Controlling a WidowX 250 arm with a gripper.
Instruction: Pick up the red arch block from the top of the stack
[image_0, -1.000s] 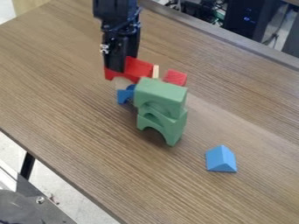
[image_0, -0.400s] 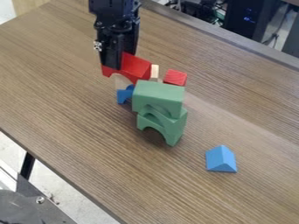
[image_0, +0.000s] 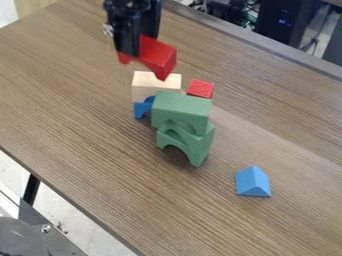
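The gripper (image_0: 139, 46) hangs at the upper left of the camera view, shut on a red arch block (image_0: 159, 56). That block is tilted and held in the air above a pale wooden block (image_0: 155, 85). A blue block (image_0: 142, 108) stands against the pale block's near side, partly hidden by green blocks. The upper green block (image_0: 182, 110) rests on a green arch (image_0: 199, 145). Just right of the pale block sits a small red block (image_0: 200, 88).
A blue triangular block (image_0: 252, 182) lies apart at the lower right of the wooden table (image_0: 87, 135). The table's far edge runs along the upper right, with dark equipment behind it. A metal part (image_0: 40, 235) stands at the lower left, off the table.
The gripper has risen with the red arch block, which now hangs clear of the pale block and uncovers it. The upper green block has shifted slightly left.
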